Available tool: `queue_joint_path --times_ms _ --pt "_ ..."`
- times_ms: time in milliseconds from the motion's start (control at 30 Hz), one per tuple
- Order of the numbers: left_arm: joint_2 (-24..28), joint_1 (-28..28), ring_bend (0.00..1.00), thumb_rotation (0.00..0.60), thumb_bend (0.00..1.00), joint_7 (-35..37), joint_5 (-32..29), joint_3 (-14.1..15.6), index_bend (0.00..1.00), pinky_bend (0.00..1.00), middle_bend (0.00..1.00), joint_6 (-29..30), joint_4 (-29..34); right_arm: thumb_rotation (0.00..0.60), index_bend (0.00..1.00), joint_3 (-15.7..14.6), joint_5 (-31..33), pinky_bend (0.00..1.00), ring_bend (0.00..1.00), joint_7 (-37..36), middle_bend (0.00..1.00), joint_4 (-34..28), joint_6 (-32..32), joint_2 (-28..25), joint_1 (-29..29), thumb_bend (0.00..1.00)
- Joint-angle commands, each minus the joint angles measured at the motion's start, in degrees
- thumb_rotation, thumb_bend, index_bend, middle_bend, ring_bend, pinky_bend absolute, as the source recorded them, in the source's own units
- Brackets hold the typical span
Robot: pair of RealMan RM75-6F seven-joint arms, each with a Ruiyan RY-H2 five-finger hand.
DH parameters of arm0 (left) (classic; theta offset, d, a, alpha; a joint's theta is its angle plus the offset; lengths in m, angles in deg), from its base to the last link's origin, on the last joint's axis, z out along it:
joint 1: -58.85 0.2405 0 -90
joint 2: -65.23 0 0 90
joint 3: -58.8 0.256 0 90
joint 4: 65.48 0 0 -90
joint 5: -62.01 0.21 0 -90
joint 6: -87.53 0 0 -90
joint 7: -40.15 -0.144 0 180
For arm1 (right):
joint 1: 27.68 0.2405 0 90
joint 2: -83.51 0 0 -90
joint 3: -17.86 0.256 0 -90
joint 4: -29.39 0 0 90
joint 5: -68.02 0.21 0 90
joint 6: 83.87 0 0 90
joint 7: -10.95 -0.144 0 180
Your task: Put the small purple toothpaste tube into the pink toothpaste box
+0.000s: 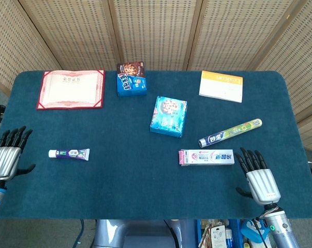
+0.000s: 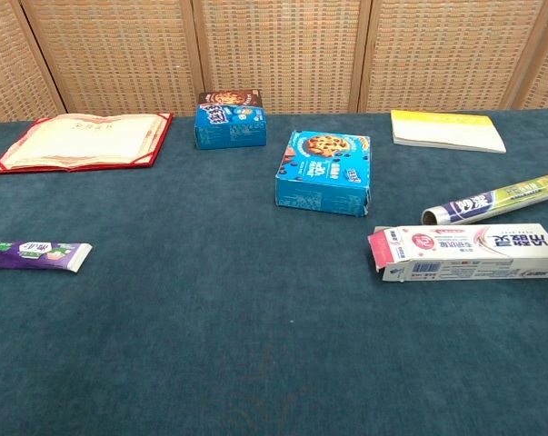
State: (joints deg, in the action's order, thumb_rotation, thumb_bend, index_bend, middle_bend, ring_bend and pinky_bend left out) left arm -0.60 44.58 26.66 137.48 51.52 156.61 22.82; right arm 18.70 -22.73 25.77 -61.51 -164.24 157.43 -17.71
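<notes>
Left hand [image 1: 5,157] and right hand [image 1: 259,178] hover at the desk [image 1: 145,191] edge, fingers spread, holding nothing.

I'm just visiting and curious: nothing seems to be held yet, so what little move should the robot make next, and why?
Probably bring the left hand toward the purple toothpaste tube. That open hand holds nothing, and the tube lies loose on the table beside it, while the pink toothpaste box waits near the right hand.
</notes>
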Motion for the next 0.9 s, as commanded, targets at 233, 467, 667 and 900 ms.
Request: queue_joint_path --times_ms 233,467,667,900 --pt "-2.65 -5.98 0.04 0.6 0.21 -1.93 -8.82 -1.55 0.16 0.13 0.07 -10.95 -6.94 0.6 0.0 0.0 0.02 0.0 0.0 0.42 0.0 0.0 0.12 0.26 0.1 0.0" --pt "-4.4 -8.4 0.06 0.6 0.21 -2.8 -11.18 -1.63 0.22 0.13 0.1 -13.8 -8.71 0.6 0.0 -0.01 0.13 0.0 0.0 0.32 0.0 0.03 0.15 0.26 0.08 0.0" --pt "-5.02 -10.38 0.08 0.6 0.21 -3.33 -11.44 -0.84 0.23 0.15 0.12 -16.28 -8.76 0.6 0.0 0.08 0.3 0.0 0.0 0.16 0.0 -0.03 0.07 0.17 0.04 0.0" --pt "-6.19 -11.13 0.1 0.6 0.21 -4.29 -11.62 0.04 0.27 0.17 0.15 -16.28 -9.12 0.6 0.0 0.18 0.47 0.0 0.0 -0.27 0.0 -0.12 -0.05 -0.07 -0.03 0.0"
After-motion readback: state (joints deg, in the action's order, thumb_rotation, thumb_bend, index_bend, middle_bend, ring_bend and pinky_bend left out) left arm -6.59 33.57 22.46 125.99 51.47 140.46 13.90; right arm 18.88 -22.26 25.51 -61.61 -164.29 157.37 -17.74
